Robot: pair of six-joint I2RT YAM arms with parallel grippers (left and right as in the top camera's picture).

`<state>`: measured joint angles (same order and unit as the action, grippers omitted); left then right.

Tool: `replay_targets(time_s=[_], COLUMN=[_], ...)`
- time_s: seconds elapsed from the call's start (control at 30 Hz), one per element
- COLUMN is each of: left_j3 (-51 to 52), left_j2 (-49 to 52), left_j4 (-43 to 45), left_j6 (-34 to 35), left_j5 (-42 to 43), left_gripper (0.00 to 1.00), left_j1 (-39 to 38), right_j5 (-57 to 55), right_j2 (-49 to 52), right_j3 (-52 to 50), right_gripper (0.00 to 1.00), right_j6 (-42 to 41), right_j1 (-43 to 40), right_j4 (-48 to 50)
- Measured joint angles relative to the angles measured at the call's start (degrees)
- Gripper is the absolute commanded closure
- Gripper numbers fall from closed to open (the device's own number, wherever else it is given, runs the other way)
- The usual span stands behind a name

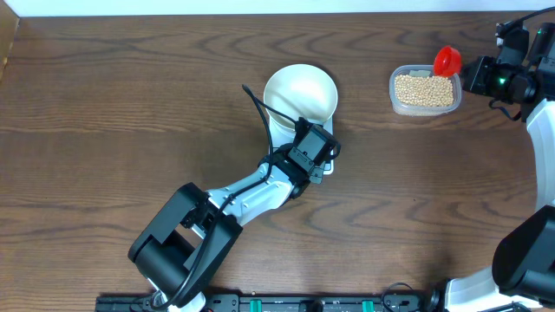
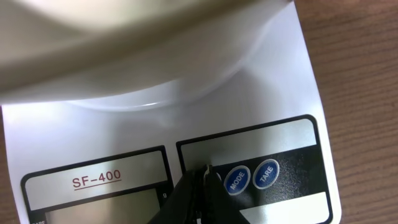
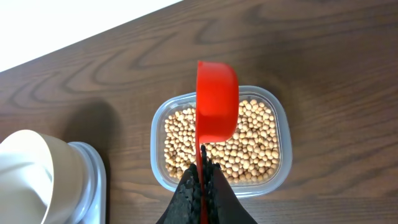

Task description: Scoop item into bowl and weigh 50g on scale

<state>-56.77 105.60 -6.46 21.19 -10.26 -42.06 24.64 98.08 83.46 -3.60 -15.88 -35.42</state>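
We see the beans (image 1: 425, 90), small, round and tan-yellow, lying loose in a shallow layer inside a clear rounded-rectangular tub (image 1: 392, 91) toward the table's far right; the bowl (image 1: 299, 94), round and plain white, stands upright near the table's middle, well apart from the tub, its inside showing only white; it sits on the scale (image 2: 298, 93), a white rectangular unit marked SF-400, with two round blue buttons reading MODE and TARE; we cannot read its display.

Scale (image 2: 124, 127) panel reads "SF-400"; two round buttons labelled: MODE button (image 2: 237, 180), TARE button (image 2: 266, 173)
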Motion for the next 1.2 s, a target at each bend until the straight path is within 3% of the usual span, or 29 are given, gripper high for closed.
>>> replay_targets(time_s=[1.2], left_j3=[0.17], left_j2=[0.61], left_j4=[0.50], left_j6=[-0.50], left_j5=[-5.14], left_gripper=[0.93], left_j1=[-2.84], right_j5=[0.17], right_j2=[0.00], right_j3=[0.00], right_gripper=[0.99], right_j6=[0.22], right_j1=[0.00], right_j4=[-0.68])
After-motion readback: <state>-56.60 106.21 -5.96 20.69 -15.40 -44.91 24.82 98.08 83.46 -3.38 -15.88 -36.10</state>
